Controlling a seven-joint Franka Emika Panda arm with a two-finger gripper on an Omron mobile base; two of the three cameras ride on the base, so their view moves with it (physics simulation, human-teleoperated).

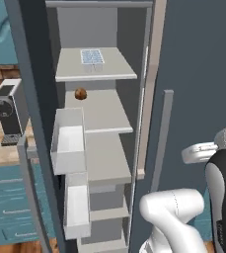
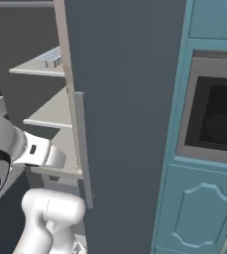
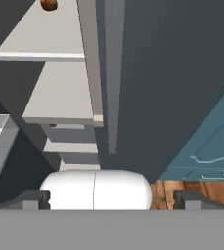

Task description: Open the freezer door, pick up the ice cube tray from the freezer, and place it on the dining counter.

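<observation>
Ice cube tray [image 1: 92, 57] flat on the top shelf of the open freezer [image 1: 97, 148], upper centre of the left base view, long axis running back into the compartment, well above and ahead of the gripper [image 3: 111, 199], tips spread wide, empty.

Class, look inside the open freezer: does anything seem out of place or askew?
A small brown ball sits loose on the second shelf, odd for a freezer. The ice cube tray lies flat on the top shelf; nothing looks spilled or damaged.
</observation>
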